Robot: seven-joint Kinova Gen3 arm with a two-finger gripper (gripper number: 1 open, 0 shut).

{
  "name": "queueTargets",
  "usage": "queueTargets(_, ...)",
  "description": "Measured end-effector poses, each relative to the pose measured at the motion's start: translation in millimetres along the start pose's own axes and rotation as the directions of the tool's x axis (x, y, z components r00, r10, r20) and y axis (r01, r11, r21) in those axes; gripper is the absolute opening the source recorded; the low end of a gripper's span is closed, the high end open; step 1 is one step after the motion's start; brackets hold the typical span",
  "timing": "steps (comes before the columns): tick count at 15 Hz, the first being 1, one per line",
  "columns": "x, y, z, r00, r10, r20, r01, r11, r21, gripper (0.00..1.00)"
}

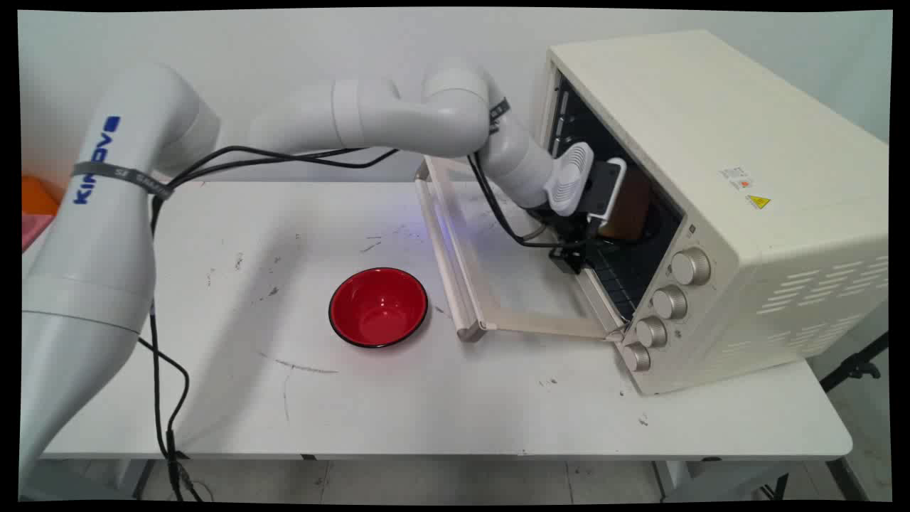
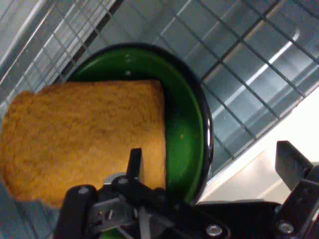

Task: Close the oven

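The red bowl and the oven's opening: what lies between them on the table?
In the main view, the oven's glass door lies folded down flat between the red bowl and the oven opening, with the arm reaching over it.

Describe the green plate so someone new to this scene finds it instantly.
Start at the cream toaster oven on the table's right side, door dropped open. The arm reaches into its dark cavity, where the green plate sits on the wire rack. It is glossy green with a black rim and carries a slice of toast, unlike the red bowl out on the table.
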Motion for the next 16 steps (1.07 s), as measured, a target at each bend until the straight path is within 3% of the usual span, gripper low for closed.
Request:
queueTargets(5,-15,7,-54,0.992,-0.128,0.003,0.128,0.992,0.015,1.0)
queueTargets(8,-21,7,-100,0.968,-0.248,-0.02,0.249,0.968,0.02,1.0)
queueTargets(11,-29,4,-151,0.927,-0.37,-0.059,0.371,0.929,0.016,1.0)
queueTargets(16,-46,5,-243,0.843,-0.525,-0.119,0.527,0.85,-0.015,1.0)
